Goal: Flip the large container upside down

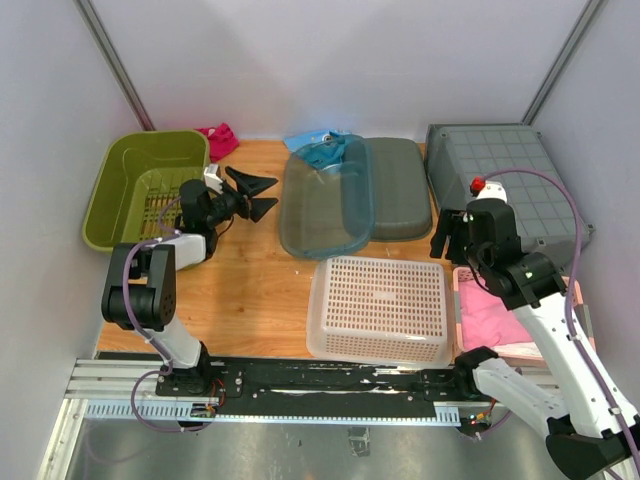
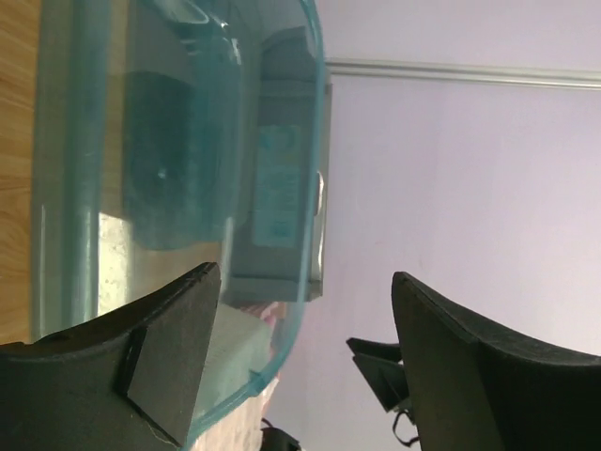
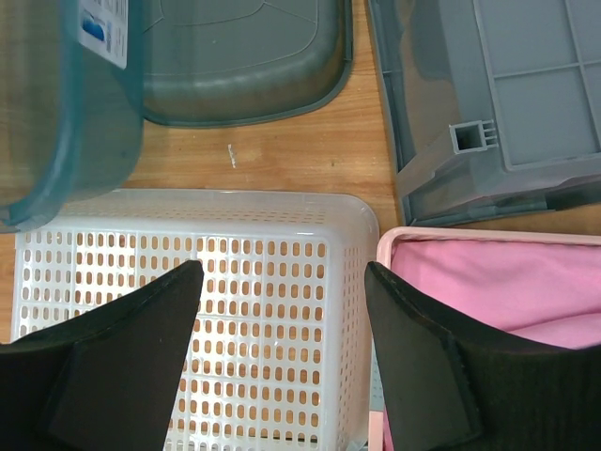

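Note:
The large translucent blue-green container (image 1: pixel 325 200) lies on the wooden table at the middle back. It seems to rest rim up, and its right side overlaps a grey lid (image 1: pixel 400 188). My left gripper (image 1: pixel 266 195) is open and empty just left of the container. In the left wrist view (image 2: pixel 305 272) the container's wall (image 2: pixel 178 141) fills the space ahead of the fingers. My right gripper (image 1: pixel 448 236) is open and empty, above the gap between the white basket and the pink tray (image 3: pixel 282 272). The container's corner shows at the top left of the right wrist view (image 3: pixel 66 103).
A green basket (image 1: pixel 140 190) stands at the back left. A white perforated basket (image 1: pixel 380 305) lies bottom up at the front centre. A grey crate (image 1: pixel 505 180) is at the back right, and a pink tray (image 1: pixel 462 318) with pink cloth at the front right. Cloths (image 1: pixel 218 140) lie by the back wall.

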Motion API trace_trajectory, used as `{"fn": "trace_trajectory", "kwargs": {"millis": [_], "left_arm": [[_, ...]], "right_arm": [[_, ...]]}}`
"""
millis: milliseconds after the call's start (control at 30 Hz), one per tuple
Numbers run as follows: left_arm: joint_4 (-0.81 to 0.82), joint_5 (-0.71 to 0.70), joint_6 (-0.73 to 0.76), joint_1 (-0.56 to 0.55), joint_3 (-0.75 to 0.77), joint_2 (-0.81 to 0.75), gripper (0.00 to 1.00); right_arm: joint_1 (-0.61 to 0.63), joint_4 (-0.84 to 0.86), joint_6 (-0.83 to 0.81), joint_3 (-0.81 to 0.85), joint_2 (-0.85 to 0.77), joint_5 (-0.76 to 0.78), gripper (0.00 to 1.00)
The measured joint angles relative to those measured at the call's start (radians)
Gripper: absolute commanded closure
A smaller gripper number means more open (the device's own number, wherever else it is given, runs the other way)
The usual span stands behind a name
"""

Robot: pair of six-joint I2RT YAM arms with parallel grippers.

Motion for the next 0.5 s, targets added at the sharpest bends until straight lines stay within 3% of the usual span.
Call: {"fn": "trace_trajectory", "kwargs": {"millis": [233,500], "left_arm": [[-0.192,-0.043,0.119,-0.006,0.089,-0.016,0.23],[-0.707,-0.275,0.521,-0.153,0.455,-0.119,0.22]], "right_arm": [[0.000,-0.005,0.000,0.000,-0.003,-0.002,0.28],[0.000,0.010,0.013,0.003,0.054,-0.069,0.29]]}}
